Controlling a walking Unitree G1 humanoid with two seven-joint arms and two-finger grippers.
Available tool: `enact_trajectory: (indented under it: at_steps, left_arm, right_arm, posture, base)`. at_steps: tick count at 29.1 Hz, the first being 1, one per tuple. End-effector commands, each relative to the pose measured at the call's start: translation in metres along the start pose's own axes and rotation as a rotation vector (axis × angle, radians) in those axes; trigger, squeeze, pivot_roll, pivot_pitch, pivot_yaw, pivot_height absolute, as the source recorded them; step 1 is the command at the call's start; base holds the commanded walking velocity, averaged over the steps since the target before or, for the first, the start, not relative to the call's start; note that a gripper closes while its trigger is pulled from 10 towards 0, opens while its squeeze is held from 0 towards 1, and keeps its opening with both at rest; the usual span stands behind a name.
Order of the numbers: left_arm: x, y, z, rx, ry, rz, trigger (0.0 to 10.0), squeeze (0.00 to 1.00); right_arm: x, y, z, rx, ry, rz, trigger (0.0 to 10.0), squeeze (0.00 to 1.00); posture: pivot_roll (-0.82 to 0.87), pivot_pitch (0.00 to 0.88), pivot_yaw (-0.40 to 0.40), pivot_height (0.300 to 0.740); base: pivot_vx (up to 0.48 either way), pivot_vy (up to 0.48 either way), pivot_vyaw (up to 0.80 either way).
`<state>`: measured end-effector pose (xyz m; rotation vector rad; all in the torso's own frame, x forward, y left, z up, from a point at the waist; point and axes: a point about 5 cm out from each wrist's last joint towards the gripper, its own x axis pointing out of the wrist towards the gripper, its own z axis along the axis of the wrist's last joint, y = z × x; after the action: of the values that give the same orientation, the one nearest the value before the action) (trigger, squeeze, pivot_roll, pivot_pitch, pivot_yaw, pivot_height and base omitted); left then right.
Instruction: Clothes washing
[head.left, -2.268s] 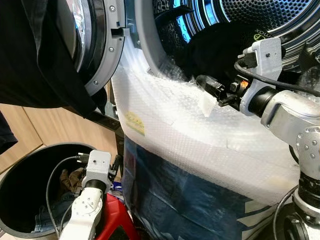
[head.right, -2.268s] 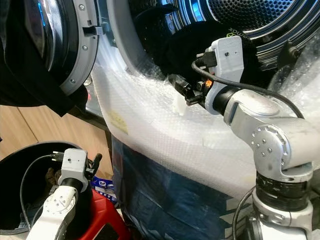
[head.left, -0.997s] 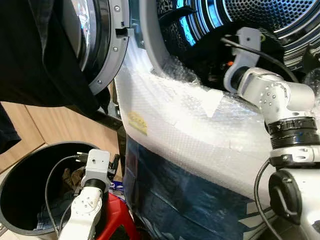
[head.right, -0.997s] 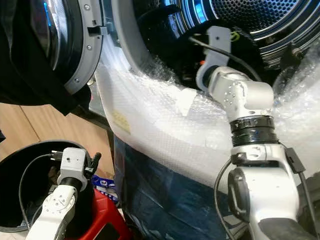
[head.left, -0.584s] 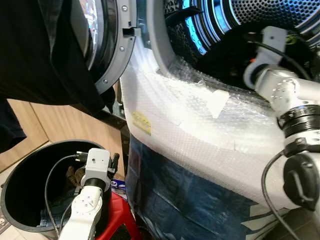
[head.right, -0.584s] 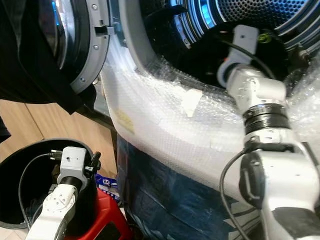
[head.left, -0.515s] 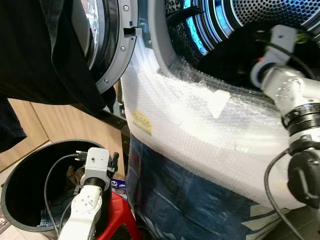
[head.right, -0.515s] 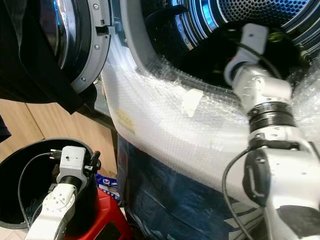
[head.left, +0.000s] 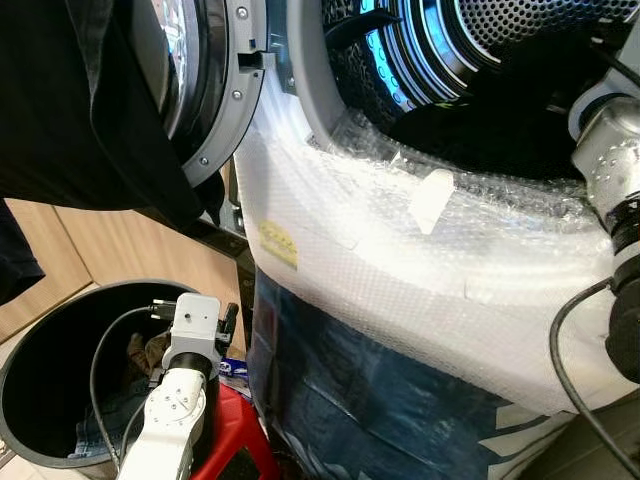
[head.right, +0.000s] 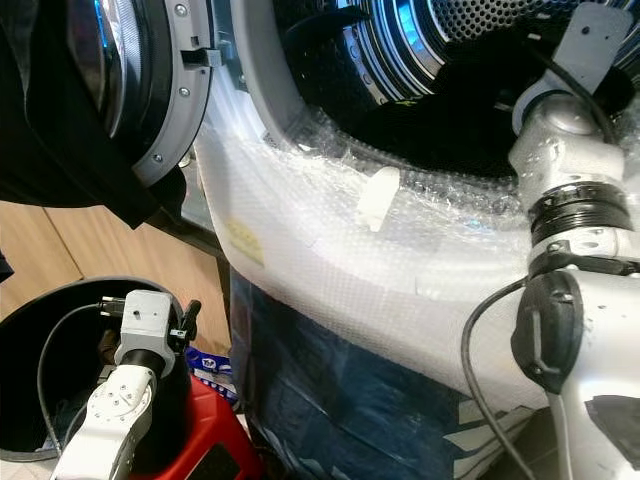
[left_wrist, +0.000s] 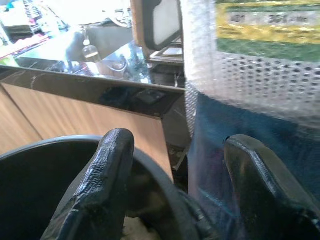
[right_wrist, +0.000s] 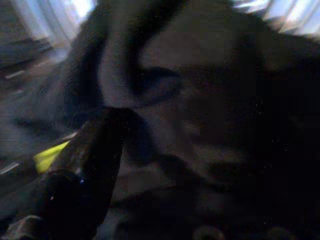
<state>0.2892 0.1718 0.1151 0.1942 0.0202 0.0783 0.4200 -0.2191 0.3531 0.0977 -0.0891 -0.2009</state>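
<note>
Reaching deep into the drum (head.left: 480, 60), the right gripper (right_wrist: 85, 165) is among dark clothes (right_wrist: 210, 115) to unload them, can't tell its grip; left gripper (left_wrist: 175, 175) hangs spread over the bin (head.left: 40, 340).

— Glossy perforated metal on the drum (head.left: 520, 25), clear bubble wrap (head.left: 380, 250) taped over the washer's front.
— Matt black plastic bin (head.left: 40, 400), wood-grain cabinet panel (head.left: 40, 260). Dark cloth (right_wrist: 200, 125) inside, possibly knit; it's too blurred.

Wooden cabinet panel, lower-left; black round bin (head.left: 40, 345) standing by it, clothes (head.left: 140, 352) inside; red stool (head.left: 235, 445) beside bin, at bubble-wrapped washer's (head.left: 400, 260) foot.
</note>
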Motion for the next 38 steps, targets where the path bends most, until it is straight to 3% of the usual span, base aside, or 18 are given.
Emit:
enact_trajectory:
  at_steps: [1,3,6,7,8,14,16,17,23,24,25,26,27,28,31,34,37,38]
  left_arm:
    - [0.001,0.0,0.004,0.005,-0.013,0.004,10.0,0.0]
    - [0.0,-0.001,0.004,0.004,-0.011,0.004,10.0,0.0]
    - [0.0,-0.001,0.004,0.003,-0.012,0.001,10.0,0.0]
    - [0.0,-0.001,0.004,0.003,-0.012,0.001,10.0,0.0]
    - [0.001,-0.002,0.004,0.001,-0.013,-0.003,10.0,0.0]
    - [0.001,-0.003,0.004,-0.001,-0.016,-0.007,10.0,0.0]
    - [0.001,-0.007,0.004,-0.005,-0.017,-0.017,10.0,0.0]
    - [0.001,-0.008,0.004,-0.008,-0.018,-0.023,10.0,0.0]
    - [0.002,-0.01,0.004,-0.009,-0.017,-0.039,10.0,0.0]
    - [0.003,-0.012,0.004,-0.01,-0.02,-0.047,10.0,0.0]
    - [0.003,-0.012,0.004,-0.01,-0.02,-0.047,10.0,0.0]
    - [0.003,-0.013,0.005,-0.012,-0.023,-0.048,10.0,0.0]
    - [0.003,-0.013,0.005,-0.013,-0.024,-0.052,10.0,0.0]
    - [0.003,-0.014,0.005,-0.015,-0.024,-0.052,10.0,0.0]
    - [0.003,-0.015,0.004,-0.016,-0.024,-0.057,10.0,0.0]
    - [0.003,-0.016,0.004,-0.016,-0.024,-0.058,10.0,0.0]
    - [0.003,-0.015,0.005,-0.015,-0.027,-0.059,10.0,0.0]
    - [0.003,-0.015,0.005,-0.015,-0.027,-0.059,10.0,0.0]
  right_arm:
    - [0.0,0.009,-0.009,-0.01,0.042,0.076,10.0,0.0]
    - [-0.001,0.026,-0.015,-0.047,0.053,0.21,10.0,0.0]
    - [-0.005,0.047,-0.019,0.012,0.089,0.353,10.0,0.0]
    - [-0.005,0.047,-0.019,0.012,0.089,0.353,10.0,0.0]
    - [-0.009,0.059,-0.017,0.05,0.089,0.469,10.0,0.0]
    - [-0.017,0.069,-0.01,0.07,0.054,0.59,10.0,0.0]
    - [-0.037,0.074,-0.004,0.131,-0.012,0.732,10.0,0.0]
    - [-0.057,0.074,0.001,0.164,-0.073,0.824,10.0,0.0]
    - [-0.086,0.069,0.001,0.169,-0.154,0.93,10.0,0.0]
    - [-0.1,0.067,0.003,0.218,-0.19,0.991,10.0,0.0]
    - [-0.1,0.067,0.003,0.218,-0.19,0.991,10.0,0.0]
    - [-0.111,0.066,0.006,0.247,-0.235,1.034,10.0,0.0]
    - [-0.139,0.067,0.01,0.283,-0.31,1.146,10.0,0.0]
    - [-0.152,0.069,0.011,0.284,-0.348,1.198,10.0,0.0]
    - [-0.173,0.072,0.005,0.318,-0.357,1.295,10.0,0.0]
    - [-0.178,0.072,0.002,0.33,-0.348,1.319,10.0,0.0]
    - [-0.201,0.077,-0.034,0.289,-0.238,1.407,10.0,0.0]
    - [-0.201,0.077,-0.034,0.289,-0.238,1.407,10.0,0.0]
  posture:
    - [0.08,0.013,-0.048,0.74]
    - [0.08,0.011,-0.047,0.74]
    - [0.07,0.005,-0.044,0.74]
    - [0.07,0.005,-0.044,0.74]
    - [0.07,0.002,-0.043,0.74]
    - [0.06,0.0,-0.039,0.74]
    - [0.05,0.003,-0.035,0.74]
    - [0.05,0.0,-0.033,0.74]
    - [0.02,0.0,-0.025,0.74]
    - [0.02,0.0,-0.025,0.74]
    - [0.02,0.0,-0.025,0.74]
    - [0.01,0.0,-0.026,0.74]
    - [0.01,0.0,-0.025,0.74]
    - [0.01,0.0,-0.025,0.74]
    - [0.01,0.0,-0.028,0.74]
    - [0.01,0.0,-0.028,0.74]
    - [0.02,0.0,-0.035,0.74]
    - [0.02,0.0,-0.035,0.74]
  base:
    - [0.0,0.0,0.0]
    - [0.0,0.0,0.0]
    - [0.0,0.0,0.0]
    - [0.0,0.0,0.0]
    - [0.0,0.0,0.0]
    - [0.0,0.0,0.0]
    - [0.0,0.0,0.0]
    - [0.0,0.0,0.0]
    - [0.0,0.0,0.0]
    - [0.0,0.0,0.0]
    - [0.0,0.0,0.0]
    - [0.0,0.0,0.0]
    - [0.0,0.0,0.0]
    - [0.0,0.0,0.0]
    - [0.0,0.0,0.0]
    - [0.0,0.0,0.0]
    - [0.0,0.0,0.0]
    - [0.0,0.0,0.0]
